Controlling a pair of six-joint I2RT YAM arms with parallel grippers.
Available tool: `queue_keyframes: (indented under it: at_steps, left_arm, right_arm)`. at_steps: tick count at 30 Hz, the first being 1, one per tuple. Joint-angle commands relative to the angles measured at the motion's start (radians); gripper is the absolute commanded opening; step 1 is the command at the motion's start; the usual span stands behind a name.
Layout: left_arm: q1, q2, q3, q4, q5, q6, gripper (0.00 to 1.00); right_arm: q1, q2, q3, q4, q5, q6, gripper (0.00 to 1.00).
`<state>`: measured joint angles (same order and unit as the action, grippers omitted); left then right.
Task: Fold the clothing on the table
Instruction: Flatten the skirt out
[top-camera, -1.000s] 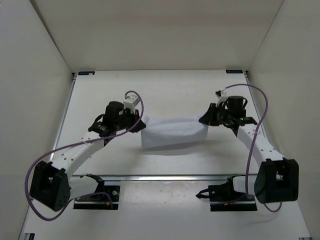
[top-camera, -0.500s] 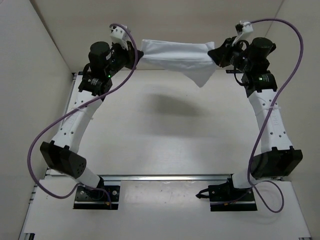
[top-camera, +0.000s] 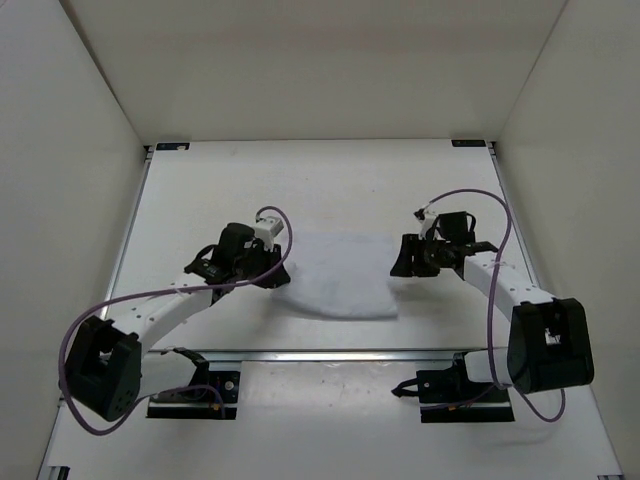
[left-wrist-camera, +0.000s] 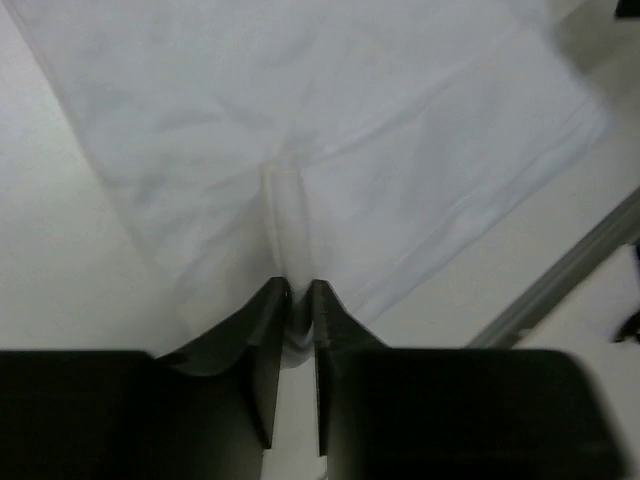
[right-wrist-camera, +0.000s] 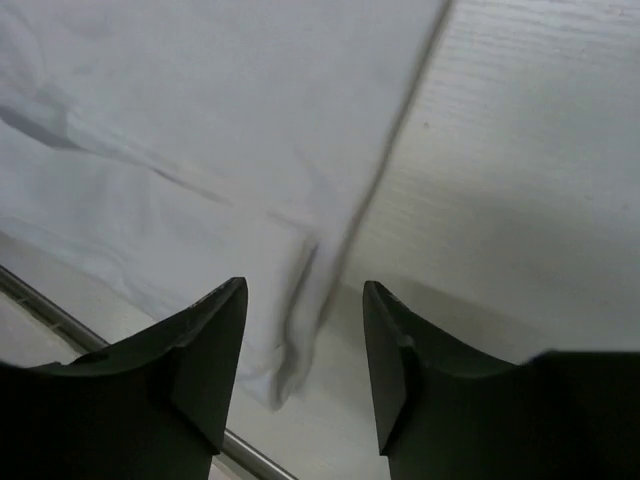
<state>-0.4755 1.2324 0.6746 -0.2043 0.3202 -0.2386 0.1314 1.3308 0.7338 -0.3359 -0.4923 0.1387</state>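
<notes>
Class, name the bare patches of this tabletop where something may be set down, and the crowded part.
Bare: the matte white tabletop beyond the thin white fabric piece. Crowded: the middle, where left pincer and right pincer flank the fabric.

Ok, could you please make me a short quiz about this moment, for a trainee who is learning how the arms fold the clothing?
1. True or false: the clothing hangs in the air above the table.
2. Which gripper pinches a fold of the clothing? A) the left gripper B) the right gripper C) both
3. Fill the gap: the jaws of the right gripper stand ____ over the edge of the clothing.

Key: 1 false, it lies flat on the table; 2 A; 3 open.
</notes>
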Motion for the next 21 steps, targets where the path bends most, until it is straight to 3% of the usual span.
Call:
queue_keyframes:
  at_steps: [1, 2, 4, 5, 6, 7, 15, 21]
  left_arm:
    - [-0.028, -0.143, -0.055, 0.035, 0.046, -0.088, 0.33]
    - [-0.032, -0.154, -0.072, 0.037, 0.069, -0.105, 0.4]
    - [-0.009, -0.177, -0.084, 0.02, 0.062, -0.116, 0.77]
    - [-0.002, -0.178, -0.08, 0.014, 0.063, -0.111, 0.81]
    - [0.011, -0.2, -0.069, -0.042, 0.056, -0.104, 0.94]
    - [0.027, -0.202, -0.064, -0.056, 0.039, -0.097, 0.99]
    - [0.049, -0.234, -0.104, -0.092, 0.052, -0.105, 0.98]
    - [0.029, -0.139, -0.112, -0.049, 0.092, -0.119, 0.84]
  right_arm:
    - [0.023, -0.11, -0.01, 0.031, 0.011, 0.021, 0.49]
    - [0.017, -0.119, -0.019, 0.031, -0.005, 0.031, 0.56]
    - [0.016, -0.152, -0.037, 0.038, -0.025, 0.073, 0.7]
    - [0.005, -0.156, -0.053, 0.049, -0.047, 0.085, 0.72]
    - [-0.002, -0.174, -0.065, 0.054, -0.063, 0.102, 0.75]
    - [0.002, -0.186, -0.079, 0.051, -0.065, 0.116, 0.75]
    - [0.125, -0.308, -0.192, 0.072, -0.081, 0.189, 0.71]
    - [0.16, -0.228, -0.241, 0.13, -0.083, 0.211, 0.59]
